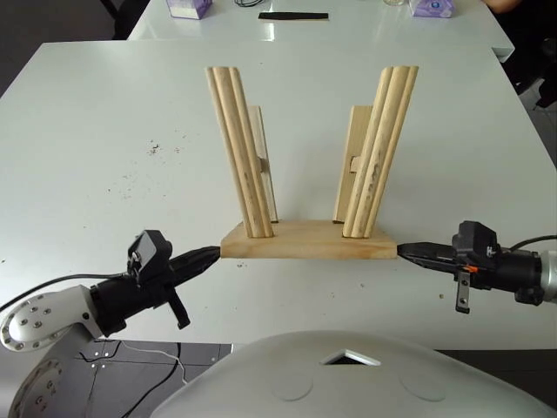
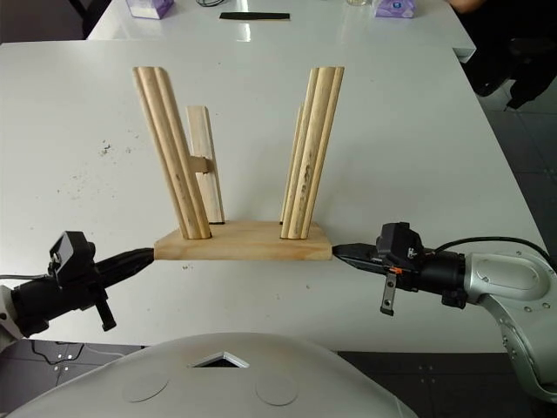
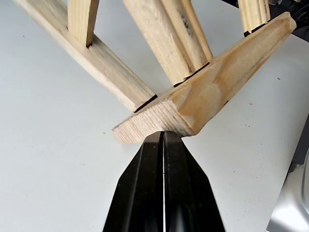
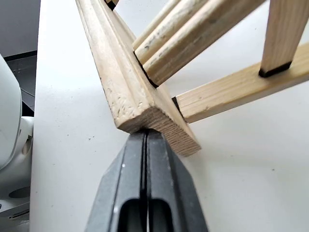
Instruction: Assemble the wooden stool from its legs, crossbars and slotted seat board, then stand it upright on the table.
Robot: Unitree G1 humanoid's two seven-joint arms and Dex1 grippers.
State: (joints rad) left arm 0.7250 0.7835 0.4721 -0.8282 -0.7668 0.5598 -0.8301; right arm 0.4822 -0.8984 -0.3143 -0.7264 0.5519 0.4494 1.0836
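Observation:
The wooden stool is upside down near the table's front edge, its seat board (image 1: 306,240) held up off the white table (image 1: 104,131). Two leg bundles (image 1: 240,148) (image 1: 381,148) rise from the slots and splay outward, with crossbars (image 1: 265,164) behind them. My left gripper (image 1: 213,252) is shut, its tip touching the board's left end (image 3: 159,123). From the other side my right gripper (image 1: 404,251) is also shut, its tip against the board's right end (image 4: 145,118). Together they hold the stool between their tips.
At the far table edge lie a black strip (image 1: 293,16) and two purple boxes (image 1: 189,8) (image 1: 432,8). Small dark crumbs (image 1: 155,149) dot the table left of the stool. Open tabletop lies on both sides.

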